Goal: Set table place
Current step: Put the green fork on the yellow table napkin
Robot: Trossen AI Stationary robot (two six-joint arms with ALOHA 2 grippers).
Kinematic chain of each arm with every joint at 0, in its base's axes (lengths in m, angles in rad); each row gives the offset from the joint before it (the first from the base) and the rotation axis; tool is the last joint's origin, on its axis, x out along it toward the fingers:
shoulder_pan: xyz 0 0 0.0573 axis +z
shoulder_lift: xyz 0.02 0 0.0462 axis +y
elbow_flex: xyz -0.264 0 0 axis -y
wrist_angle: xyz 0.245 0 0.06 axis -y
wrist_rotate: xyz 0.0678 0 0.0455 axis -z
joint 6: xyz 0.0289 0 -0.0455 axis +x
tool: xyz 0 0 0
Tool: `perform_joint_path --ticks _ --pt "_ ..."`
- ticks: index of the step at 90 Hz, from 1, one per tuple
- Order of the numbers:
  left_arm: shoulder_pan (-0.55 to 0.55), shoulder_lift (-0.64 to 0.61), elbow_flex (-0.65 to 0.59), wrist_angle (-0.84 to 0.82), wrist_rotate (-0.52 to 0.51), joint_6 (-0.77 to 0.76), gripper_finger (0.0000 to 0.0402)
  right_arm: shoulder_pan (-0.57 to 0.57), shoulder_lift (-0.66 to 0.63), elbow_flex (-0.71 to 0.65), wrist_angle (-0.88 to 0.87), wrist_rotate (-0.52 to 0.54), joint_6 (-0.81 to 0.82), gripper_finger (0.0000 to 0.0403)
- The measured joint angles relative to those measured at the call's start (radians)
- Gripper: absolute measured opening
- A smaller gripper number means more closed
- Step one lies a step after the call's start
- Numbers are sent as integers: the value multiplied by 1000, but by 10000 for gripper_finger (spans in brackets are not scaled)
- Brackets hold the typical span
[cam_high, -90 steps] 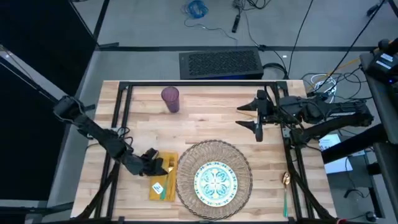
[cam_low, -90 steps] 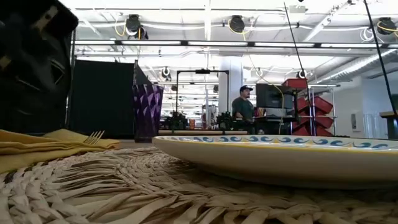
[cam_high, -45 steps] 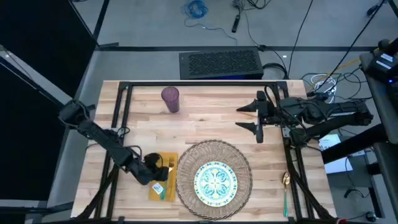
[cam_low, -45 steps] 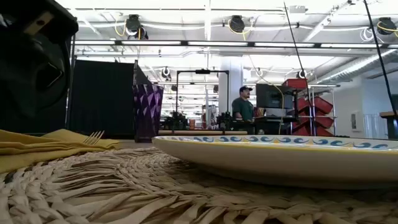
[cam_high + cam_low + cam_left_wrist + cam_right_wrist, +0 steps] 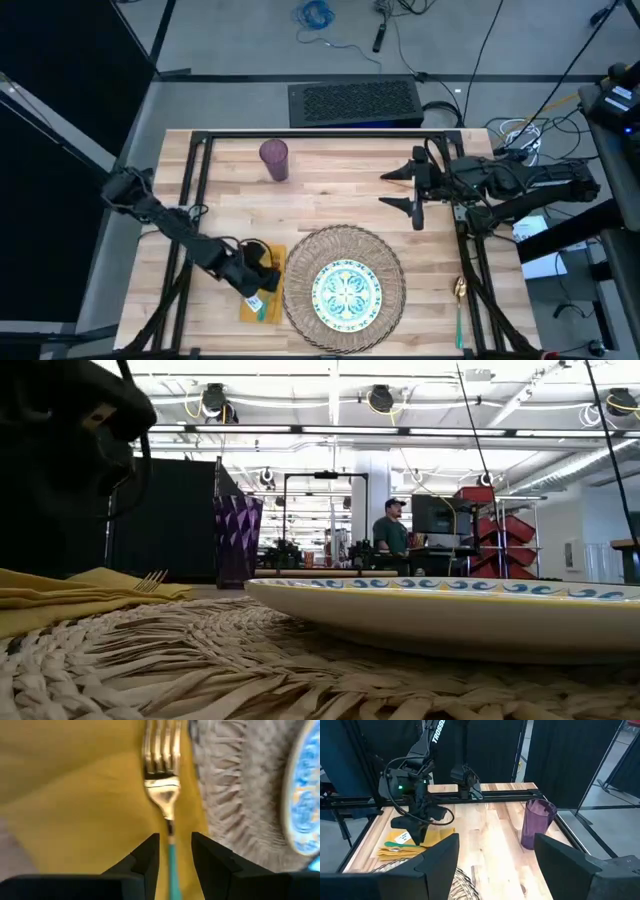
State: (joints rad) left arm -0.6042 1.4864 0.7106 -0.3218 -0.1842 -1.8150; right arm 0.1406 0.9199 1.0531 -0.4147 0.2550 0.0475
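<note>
Left arm reaches low across the tabletop (image 5: 330, 190); its end effector (image 5: 172, 851) hovers released over the yellow napkin (image 5: 262, 285), fingers straddling a gold fork (image 5: 161, 775) with a teal handle. The straw mat (image 5: 345, 285) carries the patterned plate (image 5: 347, 291). Right end effector (image 5: 412, 188) waits mid-table, spread open.

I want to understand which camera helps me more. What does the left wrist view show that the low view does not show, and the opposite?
Only the left wrist view shows the left gripper, open, with the fork's teal handle between its fingers.

Only the low view shows the purple tumbler standing behind, and a person far back in the room.

Both show the gold fork lying on the yellow napkin, the woven mat and the patterned plate.
</note>
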Motion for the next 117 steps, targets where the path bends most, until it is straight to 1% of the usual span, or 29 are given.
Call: perform_joint_path --ticks 22,35,48,59,68,79,83,101,117 --pt "8 14 13 -5 1 16 97 0 0 0 -26 -23 -2 242" --pt "9 69 50 -5 7 25 97 0 0 0 -26 -27 -6 242" --pt "10 127 79 -2 42 46 97 0 0 0 -32 -42 -12 242" --pt "14 147 93 -2 41 71 96 0 0 0 -30 -48 -15 242" --pt "19 150 103 -29 37 95 77 0 0 0 -29 -49 -19 242" --pt "36 150 107 -41 19 142 22 0 0 0 -23 -53 -19 242" --pt "42 150 112 -40 18 155 10 0 0 0 -23 -53 -19 242" --pt "64 150 153 -53 28 201 3 0 0 0 -24 -53 -15 242" --pt "66 150 221 -207 38 225 1 -1 0 0 -24 -53 -15 242"
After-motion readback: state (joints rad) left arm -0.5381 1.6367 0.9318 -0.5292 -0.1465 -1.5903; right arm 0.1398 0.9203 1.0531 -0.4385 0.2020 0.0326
